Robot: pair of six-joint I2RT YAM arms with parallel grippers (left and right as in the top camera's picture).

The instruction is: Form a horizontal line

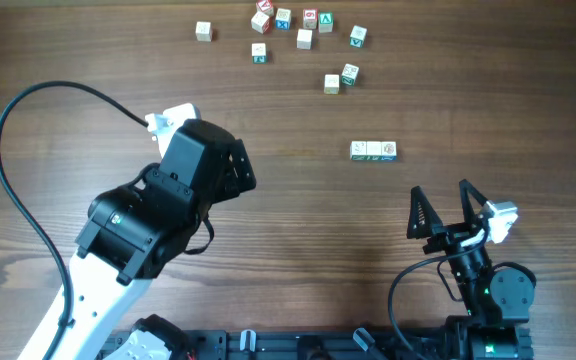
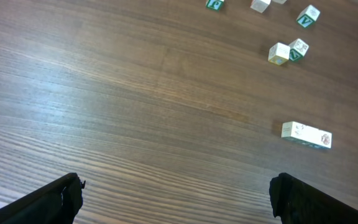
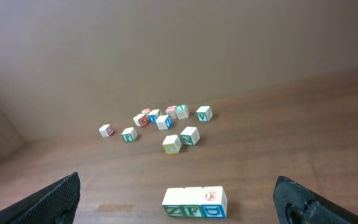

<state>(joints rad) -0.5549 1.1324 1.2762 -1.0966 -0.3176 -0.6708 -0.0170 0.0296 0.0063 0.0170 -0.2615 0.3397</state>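
Three-cube row of pale wooden letter blocks (image 1: 373, 150) ahead of right gripper (image 1: 443, 208), centred between wide jaws, not touching. Left gripper (image 2: 176, 199) wide, empty. Row looks aligned; advise backing off straight, no nudging.

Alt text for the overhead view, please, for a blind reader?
A short row of three touching letter cubes lies on a wooden table, loose cubes scattered beyond. The left gripper and right gripper sit nearby, open and empty.
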